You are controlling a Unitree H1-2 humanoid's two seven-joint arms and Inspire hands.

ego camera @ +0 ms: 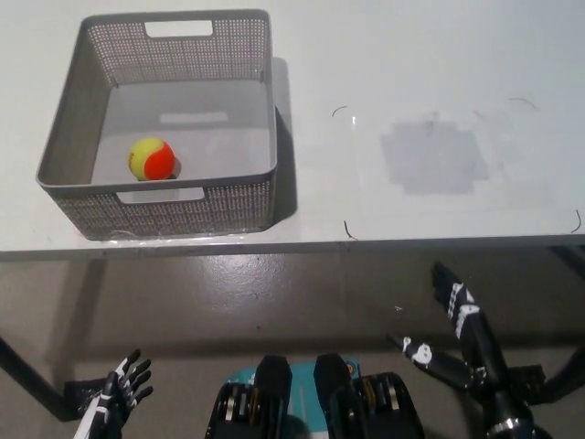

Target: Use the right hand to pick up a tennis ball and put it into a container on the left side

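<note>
Black and spread, the right hand [452, 325] hangs below the table's near edge at the lower right, its fingers apart and holding nothing, which fits a hand whose carrying work looks finished. The tennis ball [152, 158], yellow on one side and orange-red on the other, lies on the floor of the grey mesh container [164, 206] near its front wall and toward the left, resting free with no hand near it. That container stands at the left end of the white table [411, 64], close to the near edge, where a reach across from the right could drop a ball over its rim. A faint grey patch [431, 157] marks the table's right half. Low at the left, the white left hand [123, 389] rests with its fingers loosely apart, empty and well clear of the container. By this reading the task is done.
</note>
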